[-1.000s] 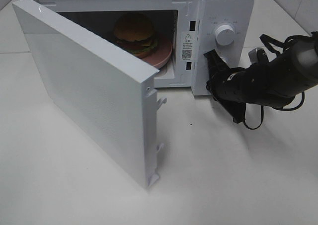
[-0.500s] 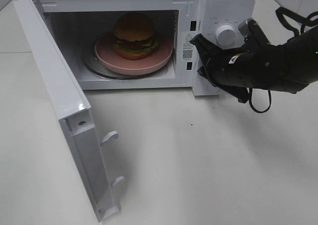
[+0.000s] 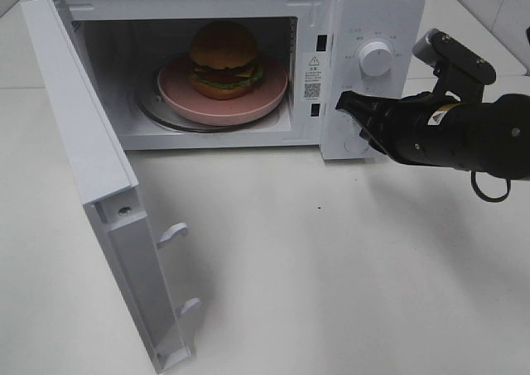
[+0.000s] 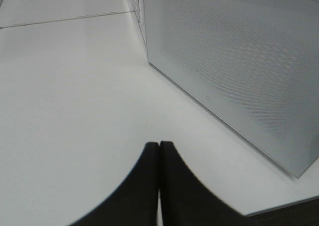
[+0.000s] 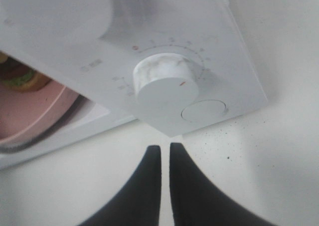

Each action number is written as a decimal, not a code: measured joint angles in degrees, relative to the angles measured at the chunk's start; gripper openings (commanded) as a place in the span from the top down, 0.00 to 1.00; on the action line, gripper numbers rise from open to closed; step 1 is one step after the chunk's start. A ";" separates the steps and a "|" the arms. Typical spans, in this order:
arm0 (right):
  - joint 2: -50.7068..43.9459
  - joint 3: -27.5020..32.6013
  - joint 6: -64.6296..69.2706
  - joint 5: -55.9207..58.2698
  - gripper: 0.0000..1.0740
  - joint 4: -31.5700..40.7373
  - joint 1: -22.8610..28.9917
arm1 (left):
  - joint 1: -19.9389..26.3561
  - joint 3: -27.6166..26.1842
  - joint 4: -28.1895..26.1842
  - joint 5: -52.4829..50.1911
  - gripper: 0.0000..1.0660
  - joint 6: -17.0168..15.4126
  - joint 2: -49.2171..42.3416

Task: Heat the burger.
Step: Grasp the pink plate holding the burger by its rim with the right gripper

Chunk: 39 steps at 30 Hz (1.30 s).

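Burger (image 3: 224, 58) on pink plate (image 3: 178, 93) inside microwave (image 3: 377, 11), door (image 3: 79, 135) swung wide; right gripper (image 3: 341, 102) near control panel, below dial (image 3: 375, 58).
Left wrist: left gripper (image 4: 159, 145) closed, empty, over table (image 4: 65, 86).
Right wrist: right gripper's fingers almost together, thin slit, holding nothing, facing dial.

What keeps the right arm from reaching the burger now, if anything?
Probably nothing, so likely yes: the door stands wide open, the burger sits exposed on the plate, and the right gripper hovers by the dial.
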 measured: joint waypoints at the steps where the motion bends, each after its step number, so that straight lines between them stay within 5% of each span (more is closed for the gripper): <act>1: -0.69 0.00 -2.41 1.43 0.93 -0.69 0.00 | 0.00 0.00 0.00 0.00 1.00 0.00 0.00; 13: -8.25 -1.03 -16.21 24.29 0.91 -9.11 0.00 | 0.00 0.00 0.00 0.00 1.00 0.00 0.00; 25: -8.82 -10.66 -16.90 56.38 0.86 -12.49 0.00 | 0.00 0.00 0.00 0.00 1.00 0.00 0.00; 39: -8.82 -11.40 -22.00 61.08 0.64 -9.68 0.00 | 0.00 0.00 0.00 0.00 1.00 0.00 0.00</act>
